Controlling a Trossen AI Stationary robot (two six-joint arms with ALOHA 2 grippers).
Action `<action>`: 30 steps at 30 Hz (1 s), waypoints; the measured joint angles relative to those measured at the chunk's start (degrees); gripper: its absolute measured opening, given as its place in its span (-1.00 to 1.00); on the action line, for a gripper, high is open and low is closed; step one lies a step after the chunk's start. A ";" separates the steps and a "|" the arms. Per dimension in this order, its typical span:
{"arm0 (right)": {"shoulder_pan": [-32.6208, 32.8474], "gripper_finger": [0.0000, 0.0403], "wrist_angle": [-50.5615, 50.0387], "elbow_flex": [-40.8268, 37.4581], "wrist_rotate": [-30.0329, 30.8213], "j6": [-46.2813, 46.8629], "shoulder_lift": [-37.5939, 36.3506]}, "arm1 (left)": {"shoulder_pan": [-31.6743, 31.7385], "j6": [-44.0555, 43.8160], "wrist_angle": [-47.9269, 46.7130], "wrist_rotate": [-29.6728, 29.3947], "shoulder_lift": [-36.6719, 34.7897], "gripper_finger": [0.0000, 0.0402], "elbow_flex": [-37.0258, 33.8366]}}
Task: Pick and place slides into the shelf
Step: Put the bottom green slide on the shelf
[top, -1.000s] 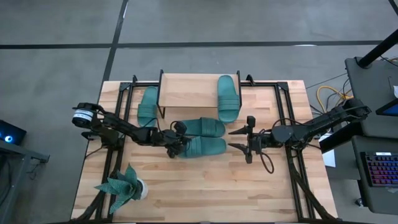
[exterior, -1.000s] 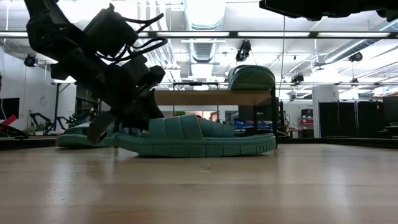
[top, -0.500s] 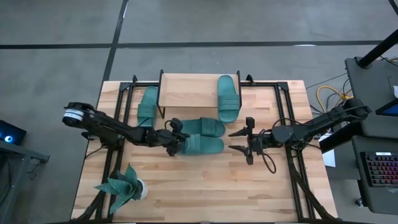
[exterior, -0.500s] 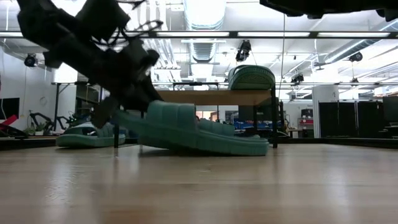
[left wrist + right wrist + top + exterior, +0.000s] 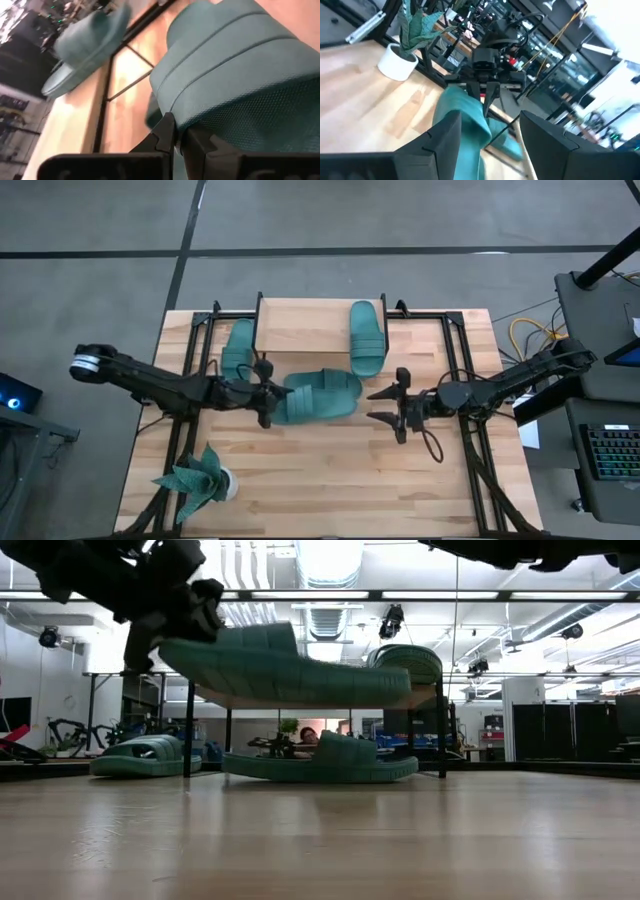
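The left pincer [image 5: 262, 391] is now carrying a slide [image 5: 312, 406] clear of the counter [image 5: 330, 480], where a moment ago it was dragging; it is hanging near the shelf [image 5: 305, 326], ready for handing to the right pincer. The right pincer [image 5: 392, 406] is waiting part open

Left arm extended low from the shelf's [image 5: 305, 326] left side, its left gripper [image 5: 264, 391] in front of the shelf with fingers clamped together on a raised slide [image 5: 315, 397]. Right arm reaches in opposite; right gripper [image 5: 386, 411], in front of the shelf's right end, fingers part open and empty.
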 joint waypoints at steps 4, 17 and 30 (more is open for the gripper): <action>0.01 -0.04 0.02 0.10 4.49 -6.01 -0.02 | 0.02 -1.38 -1.48 -4.22 -3.04 -0.99 0.04; 0.13 -0.03 -0.34 4.14 5.51 -11.33 9.43 | -0.05 -3.39 -0.89 -7.16 -7.15 -0.99 0.35; 0.36 0.28 -7.43 19.84 21.32 -16.59 27.97 | -1.25 -6.30 -1.77 -6.96 -7.42 -0.99 0.36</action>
